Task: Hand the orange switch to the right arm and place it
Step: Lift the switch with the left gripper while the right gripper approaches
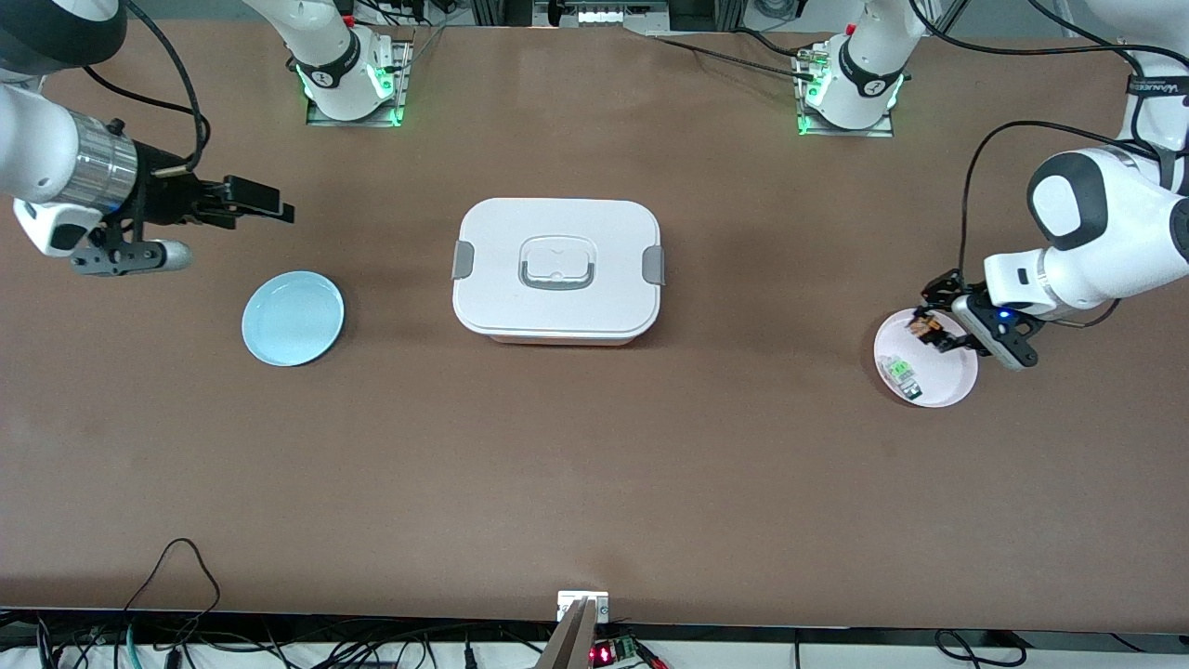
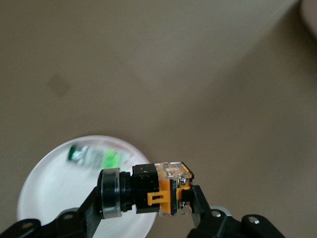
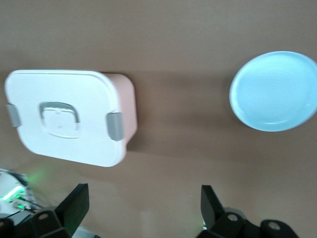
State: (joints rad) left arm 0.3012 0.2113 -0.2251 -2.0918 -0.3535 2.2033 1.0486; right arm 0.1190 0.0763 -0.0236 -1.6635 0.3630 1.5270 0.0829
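Left end effector (image 2: pixel 148 198) is clamped on the small black-and-orange switch (image 2: pixel 161 188), hovering over the round pink plate (image 1: pixel 947 386), looks lifted clear I think. Right end effector (image 3: pixel 143 208) waits spread wide above the brown bench (image 1: pixel 594 465), near the round light-blue plate (image 1: pixel 293 318).

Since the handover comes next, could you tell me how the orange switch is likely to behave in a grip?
The switch, shut in the left tool above the pink plate, looks rigid moulded plastic, so it should not flex. Its silver-ringed round end might roll if it is set down on its side. Being so small, it is probably light, and leaves the waiting right tool little free surface to grip.
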